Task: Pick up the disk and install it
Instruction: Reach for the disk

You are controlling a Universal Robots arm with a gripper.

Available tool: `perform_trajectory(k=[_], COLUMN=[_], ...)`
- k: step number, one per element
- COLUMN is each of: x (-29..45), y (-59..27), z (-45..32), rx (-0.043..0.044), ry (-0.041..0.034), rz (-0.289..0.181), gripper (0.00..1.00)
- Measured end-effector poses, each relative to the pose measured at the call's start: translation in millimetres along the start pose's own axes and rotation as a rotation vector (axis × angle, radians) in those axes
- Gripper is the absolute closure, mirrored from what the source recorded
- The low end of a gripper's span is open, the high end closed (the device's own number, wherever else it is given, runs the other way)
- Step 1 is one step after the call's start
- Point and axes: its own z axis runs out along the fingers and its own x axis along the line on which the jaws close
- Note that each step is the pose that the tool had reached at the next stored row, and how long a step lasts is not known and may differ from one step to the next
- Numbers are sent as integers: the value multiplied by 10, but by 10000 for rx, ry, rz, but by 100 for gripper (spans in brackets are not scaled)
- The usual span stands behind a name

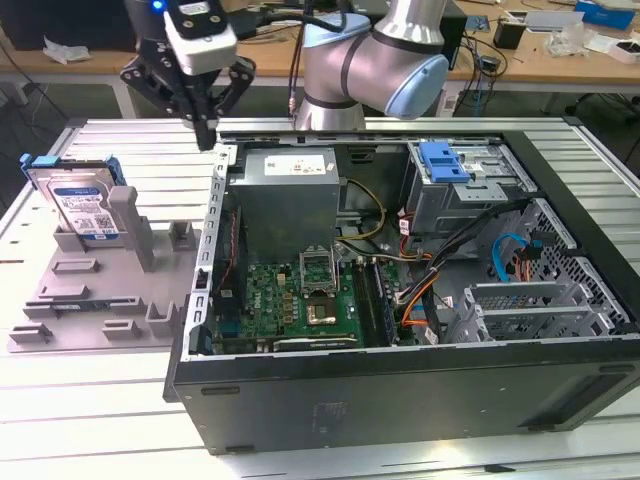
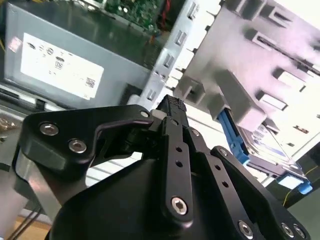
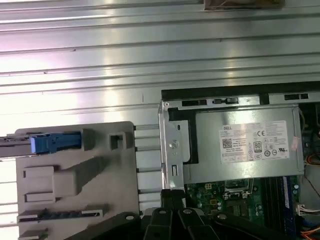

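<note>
The disk (image 1: 85,205), a silver drive with a white-and-blue label in a blue bracket, stands tilted on edge in a slot of the grey holder plate (image 1: 100,295) at the exterior view's left. My gripper (image 1: 207,132) hangs above the table between that plate and the open computer case (image 1: 400,380), its fingers shut with nothing between them. In the second wrist view the closed fingertips (image 2: 170,106) point toward the plate, and the disk (image 2: 267,150) lies beyond them. In the first wrist view the disk (image 3: 50,142) shows edge-on and the gripper (image 3: 172,197) is over the case's corner.
The case holds a grey power supply (image 1: 288,190), a green motherboard (image 1: 300,295) and a metal drive cage with a blue tray (image 1: 445,160) on top. Cables run across the case's middle. The ribbed metal table (image 1: 90,400) carries everything. Desks with clutter stand behind.
</note>
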Motion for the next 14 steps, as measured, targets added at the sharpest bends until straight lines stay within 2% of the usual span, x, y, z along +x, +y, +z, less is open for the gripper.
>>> perform_trajectory(k=[2,4,6,8,14], x=[152,244,389,605,902], y=[36,53,74,96,124], z=[7,13,25,38,50], rx=[0,1,0,0,1], ry=[0,0,0,0,0], rz=[0,2,3,0,3], gripper=[89,89,89,89,89])
